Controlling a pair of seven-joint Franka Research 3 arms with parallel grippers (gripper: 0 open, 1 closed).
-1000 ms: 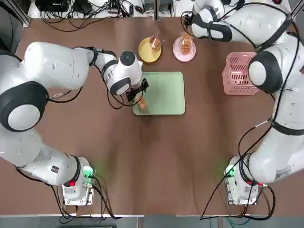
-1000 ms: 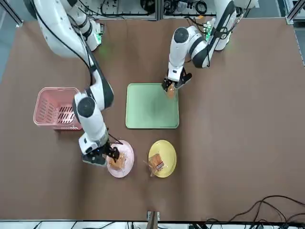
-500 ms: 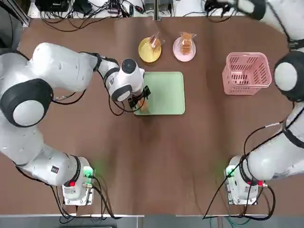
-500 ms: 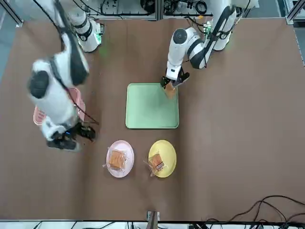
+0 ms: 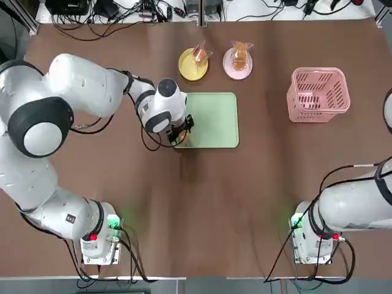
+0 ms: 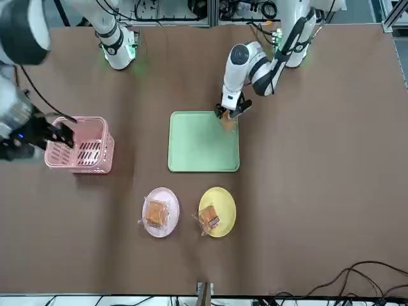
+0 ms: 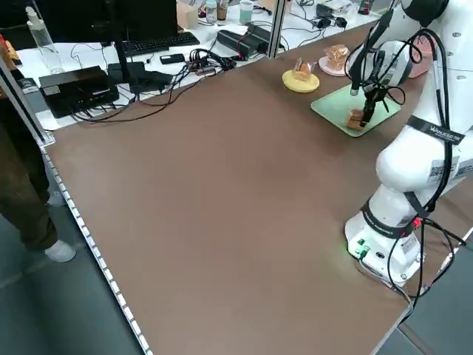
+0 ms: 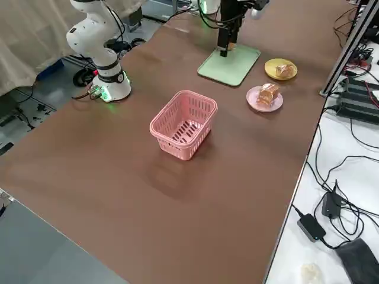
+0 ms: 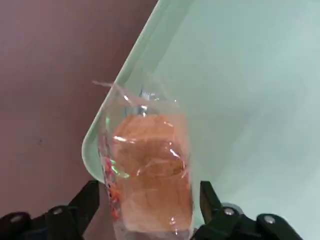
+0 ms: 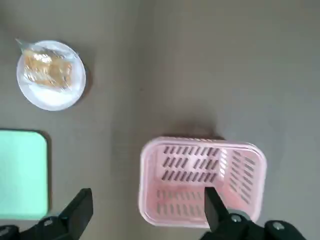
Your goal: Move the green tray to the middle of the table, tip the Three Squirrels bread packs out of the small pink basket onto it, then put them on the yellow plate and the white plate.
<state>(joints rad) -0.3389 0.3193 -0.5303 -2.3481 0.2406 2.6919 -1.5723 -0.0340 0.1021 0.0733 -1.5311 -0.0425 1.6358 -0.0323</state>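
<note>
Overhead view: your left claw (image 5: 179, 133) stands over the near-left corner of the green tray (image 5: 214, 116), which lies mid-bench. The bread pack (image 5: 181, 138) sits right under it, half hidden by the wrist. The yellow plate (image 5: 192, 65) and the white plate (image 5: 237, 64), each already carrying one pack, lie just beyond the tray's far edge, so the carry from this corner runs away from the bases. The small pink basket (image 5: 318, 94) stands well apart on the right and out of that path. The left arm is plainly the nearer one.

Front view: the same corner shows the pack at the claw's tips, just inside the tray rim. The right claw (image 6: 38, 135) hangs beside the basket, away from the plates.

Left wrist view: both fingers (image 9: 86, 201) flank the pack (image 9: 147, 172), one on each side of its width. Its long axis runs away from the claw toward the tray's corner rim. The jaws are spread and look apart from the wrapper, so judge it bracketed, not yet pinched. Note the rim close by the outer finger; a low approach could catch it.

Right wrist view: the right claw is spread wide and empty, above the basket (image 10: 200, 180), with the white plate (image 10: 50, 75) far off.
</note>
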